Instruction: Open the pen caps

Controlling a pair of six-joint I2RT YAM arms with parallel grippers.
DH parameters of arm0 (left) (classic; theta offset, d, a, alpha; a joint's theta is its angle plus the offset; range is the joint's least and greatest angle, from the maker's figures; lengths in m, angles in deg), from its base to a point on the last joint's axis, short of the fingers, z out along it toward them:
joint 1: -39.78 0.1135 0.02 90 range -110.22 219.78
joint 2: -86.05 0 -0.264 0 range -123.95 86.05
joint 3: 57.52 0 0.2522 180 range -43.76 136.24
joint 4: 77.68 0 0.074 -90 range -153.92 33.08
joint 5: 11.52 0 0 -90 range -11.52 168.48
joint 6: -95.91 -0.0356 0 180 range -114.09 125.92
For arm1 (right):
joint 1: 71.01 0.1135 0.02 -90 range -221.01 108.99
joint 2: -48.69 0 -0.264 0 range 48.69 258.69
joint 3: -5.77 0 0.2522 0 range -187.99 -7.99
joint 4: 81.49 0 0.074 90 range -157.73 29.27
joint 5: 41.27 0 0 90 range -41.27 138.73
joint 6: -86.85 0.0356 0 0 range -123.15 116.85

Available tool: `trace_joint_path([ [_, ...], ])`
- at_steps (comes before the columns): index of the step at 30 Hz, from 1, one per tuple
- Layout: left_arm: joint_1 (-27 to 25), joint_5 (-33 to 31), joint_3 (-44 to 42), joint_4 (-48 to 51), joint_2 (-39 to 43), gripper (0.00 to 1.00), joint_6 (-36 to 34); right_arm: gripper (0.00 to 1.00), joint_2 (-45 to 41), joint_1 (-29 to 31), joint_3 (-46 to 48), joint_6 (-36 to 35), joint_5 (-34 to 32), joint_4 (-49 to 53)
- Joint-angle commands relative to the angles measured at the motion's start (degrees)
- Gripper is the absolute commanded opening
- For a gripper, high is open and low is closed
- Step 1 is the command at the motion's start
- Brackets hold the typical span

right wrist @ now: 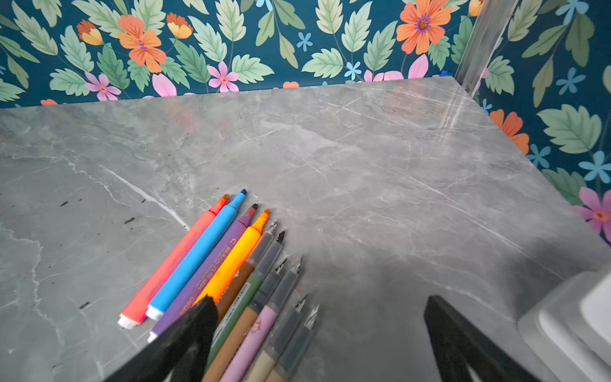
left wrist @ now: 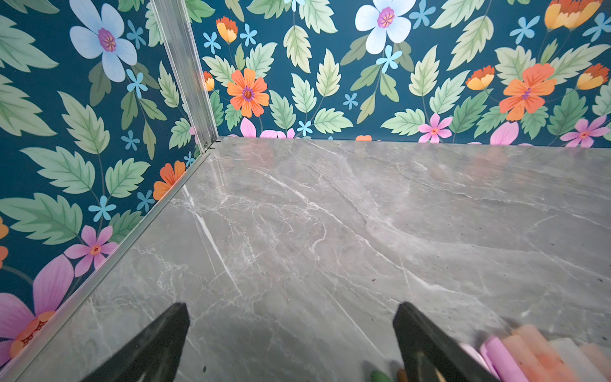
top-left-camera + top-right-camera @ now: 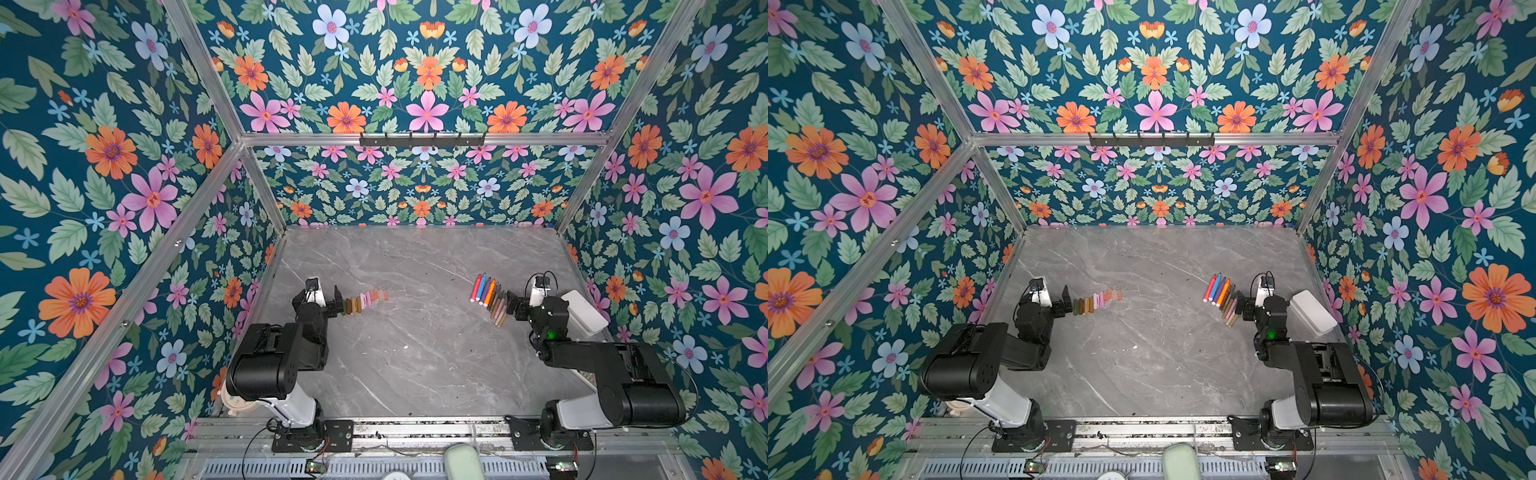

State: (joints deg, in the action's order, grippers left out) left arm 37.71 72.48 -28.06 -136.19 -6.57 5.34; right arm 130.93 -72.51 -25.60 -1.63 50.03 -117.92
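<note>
Both wide open, empty — left pincer by pen caps | right pincer by pens | bare table between

pens by black right gripper: red, blue, purple, orange w/ white ends; rest brown, olive, tan, pink w/ smoky grey fronts. pen caps off black left gripper: olive, brown, tan nearest, then pink, pale orange. table: grey marble, white veins. walls: teal floral print, green leaves.
</note>
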Motion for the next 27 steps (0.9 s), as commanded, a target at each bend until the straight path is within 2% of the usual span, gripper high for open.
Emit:
trace_joint_path([
  [1, 0.09, 0.35, 0.12, -0.76, 0.16, 1.00, -0.56, 0.99, -0.06, 0.07, 0.01, 0.22, 0.28, -0.47],
  [3, 0.13, 0.30, 0.12, -0.74, 0.16, 1.00, -0.56, 0.98, -0.27, 0.16, 0.67, -0.12, 0.66, -1.41],
  [5, 0.13, 0.31, 0.12, -0.75, 0.16, 1.00, -0.56, 0.99, -1.78, 0.18, 4.43, 0.02, 0.37, -7.07],
  [6, 0.09, 0.29, 0.12, -0.77, 0.16, 1.00, -0.52, 0.98, -1.59, 0.10, 5.16, 2.00, -3.46, -9.22],
  [8, 0.13, 0.29, 0.12, -0.72, 0.16, 1.00, -0.56, 0.99, 0.82, 0.60, 0.79, 4.32, -11.87, -3.79],
  [9, 0.11, 0.36, 0.12, -0.69, 0.15, 1.00, -0.56, 0.98, -0.24, 0.83, 0.03, 3.68, -9.95, -0.50],
  [11, 0.09, 0.38, 0.20, -0.67, 0.06, 1.00, -0.56, 0.99, 0.47, 0.37, -0.16, 2.42, -5.78, -1.46],
  [14, 0.13, 0.41, 0.20, -0.61, 0.12, 1.00, -0.56, 0.98, 0.25, 0.38, -0.29, 1.93, -4.39, -0.32],
  [17, 0.13, 0.46, 0.20, -0.58, 0.16, 1.00, -0.52, 0.98, -0.12, 0.35, 0.22, -0.33, 0.39, -0.83],
  [27, 0.12, 0.41, 0.20, -0.55, 0.16, 1.00, -0.56, 0.98, 0.06, 0.05, -0.51, 0.06, 1.16, 0.26],
])
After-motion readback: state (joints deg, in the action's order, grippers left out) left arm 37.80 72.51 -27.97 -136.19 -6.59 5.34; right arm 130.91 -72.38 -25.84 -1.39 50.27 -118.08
